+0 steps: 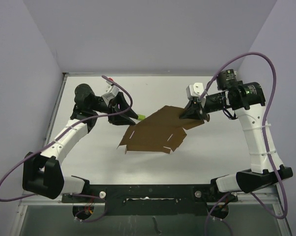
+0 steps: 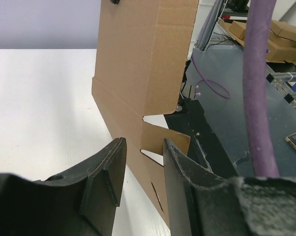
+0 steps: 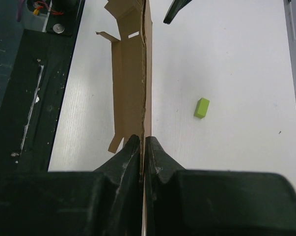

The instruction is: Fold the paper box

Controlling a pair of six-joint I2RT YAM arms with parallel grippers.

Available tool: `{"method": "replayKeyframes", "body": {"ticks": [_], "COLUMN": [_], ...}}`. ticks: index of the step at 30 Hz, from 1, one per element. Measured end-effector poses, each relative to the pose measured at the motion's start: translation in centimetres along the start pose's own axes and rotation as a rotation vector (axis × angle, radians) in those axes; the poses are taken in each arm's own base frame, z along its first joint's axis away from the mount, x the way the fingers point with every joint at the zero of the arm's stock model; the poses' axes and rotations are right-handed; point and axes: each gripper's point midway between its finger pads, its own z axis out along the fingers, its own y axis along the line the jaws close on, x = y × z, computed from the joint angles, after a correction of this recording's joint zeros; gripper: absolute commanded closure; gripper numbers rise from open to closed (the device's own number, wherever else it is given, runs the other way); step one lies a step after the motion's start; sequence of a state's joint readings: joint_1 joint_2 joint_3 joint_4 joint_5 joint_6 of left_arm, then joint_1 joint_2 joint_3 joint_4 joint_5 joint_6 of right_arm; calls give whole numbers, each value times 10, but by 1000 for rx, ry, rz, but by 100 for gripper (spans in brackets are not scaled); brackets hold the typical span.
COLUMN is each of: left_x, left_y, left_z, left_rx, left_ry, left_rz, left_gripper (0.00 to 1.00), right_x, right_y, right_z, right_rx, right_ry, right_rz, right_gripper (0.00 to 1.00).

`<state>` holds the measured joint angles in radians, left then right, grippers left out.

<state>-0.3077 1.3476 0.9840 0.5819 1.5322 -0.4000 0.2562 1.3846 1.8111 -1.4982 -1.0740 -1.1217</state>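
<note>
Paper box (image 1: 155, 130), unfolded, at the middle of the table (image 1: 211, 157).
Right gripper (image 3: 143, 140) pinches its edge toward the table's right, jaws closed; left gripper (image 2: 144, 142) stands partly open at the notched edge, clamping nothing.

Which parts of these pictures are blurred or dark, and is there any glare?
Top view: even light, no glare, the box sharp. Left wrist view: the left fingers and the purple cable are soft, the box sharper. Right wrist view: the right fingers are dark and blurred, the green block clear.
</note>
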Motion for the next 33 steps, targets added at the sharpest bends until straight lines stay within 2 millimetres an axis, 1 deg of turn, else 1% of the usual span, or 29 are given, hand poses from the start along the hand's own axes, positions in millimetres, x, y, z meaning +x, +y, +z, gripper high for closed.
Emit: {"method": "replayKeyframes", "body": {"ticks": [10, 16, 22, 23, 24, 29, 33], "left_x": [3, 14, 16, 18, 18, 20, 20], "left_y": [-3, 8, 13, 13, 14, 17, 20], "left_z": [9, 14, 22, 23, 22, 22, 22], "left_rx": [17, -34, -71, -75, -80, -93, -108], "left_ry": [2, 10, 40, 43, 45, 50, 52], "left_rz": [-8, -52, -24, -24, -25, -9, 10], "left_gripper": [64, 64, 65, 67, 71, 100, 100], "right_x": [0, 3, 1, 2, 2, 3, 3], "right_y": [0, -2, -4, -4, -5, -7, -7], "right_z": [1, 4, 6, 6, 6, 7, 7], "right_rx": [-3, -12, -11, -10, -8, 1, 4], "right_ry": [-2, 2, -2, 1, 3, 7, 11], "right_rz": [11, 43, 49, 52, 55, 62, 85], "right_gripper": [100, 100, 100, 100, 100, 100, 100]}}
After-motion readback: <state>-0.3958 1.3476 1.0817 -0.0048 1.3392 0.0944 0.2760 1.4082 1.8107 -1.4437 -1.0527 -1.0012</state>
